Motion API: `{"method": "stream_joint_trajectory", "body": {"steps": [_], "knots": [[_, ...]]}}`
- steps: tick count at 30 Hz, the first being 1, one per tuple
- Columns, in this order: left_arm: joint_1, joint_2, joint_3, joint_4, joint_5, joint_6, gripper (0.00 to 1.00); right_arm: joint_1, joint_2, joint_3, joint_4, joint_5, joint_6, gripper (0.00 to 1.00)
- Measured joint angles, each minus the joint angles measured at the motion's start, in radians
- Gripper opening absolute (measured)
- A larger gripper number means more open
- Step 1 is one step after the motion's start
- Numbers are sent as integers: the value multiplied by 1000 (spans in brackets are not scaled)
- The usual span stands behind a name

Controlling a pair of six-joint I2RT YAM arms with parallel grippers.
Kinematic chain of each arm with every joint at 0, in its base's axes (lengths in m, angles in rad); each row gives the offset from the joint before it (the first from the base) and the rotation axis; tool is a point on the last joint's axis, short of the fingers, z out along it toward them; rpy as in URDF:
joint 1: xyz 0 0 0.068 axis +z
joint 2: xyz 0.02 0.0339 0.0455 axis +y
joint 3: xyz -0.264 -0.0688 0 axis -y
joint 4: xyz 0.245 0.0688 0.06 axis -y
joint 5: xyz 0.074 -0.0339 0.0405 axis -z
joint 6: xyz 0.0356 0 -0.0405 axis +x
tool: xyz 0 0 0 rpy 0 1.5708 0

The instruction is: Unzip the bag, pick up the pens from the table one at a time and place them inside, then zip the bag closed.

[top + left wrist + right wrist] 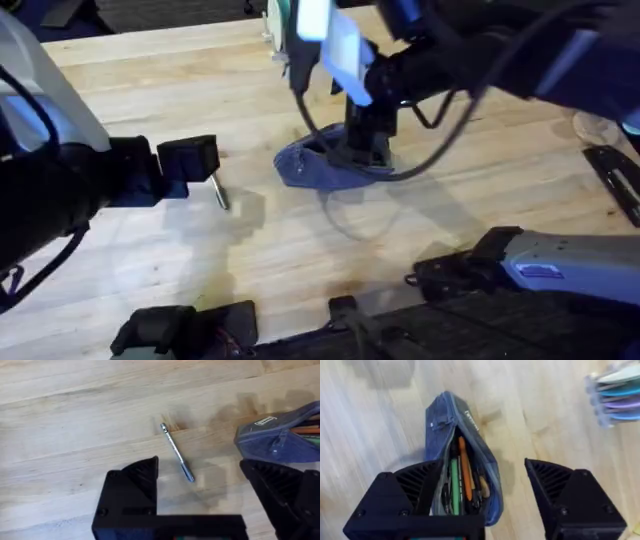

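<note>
Middle left of the overhead frame, the left gripper point(205, 165) hangs spread wide, empty, over the silvery pen point(219, 192) on the table point(150, 260); centre, the right gripper point(365, 150) gapes at the unzipped bag point(320, 168), grasping nothing visible

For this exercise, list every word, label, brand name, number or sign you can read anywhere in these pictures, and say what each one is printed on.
No text can be read.
The bag carries a small white label with dark printing near its zipper; too blurred to read.
The silvery pen shows faint marks along its barrel; too small to read.
The right arm's light housing has a dark mark on it; illegible.
</note>
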Motion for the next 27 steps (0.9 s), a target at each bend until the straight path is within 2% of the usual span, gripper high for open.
{"method": "stream_joint_trajectory", "body": {"steps": [8,11,15,19,27], "knots": [[0,7,0,7,-23,-17,993,0,-172,0,-2,0,81,998],[0,36,0,8,-32,-45,994,0,-243,0,-3,-1,108,998],[0,127,0,8,-37,-100,994,0,-331,0,-7,-3,122,998],[0,237,0,11,-38,-124,994,0,-394,0,-26,-4,129,998],[1,437,0,57,-43,-144,993,0,-432,0,-45,-7,132,998]]}}
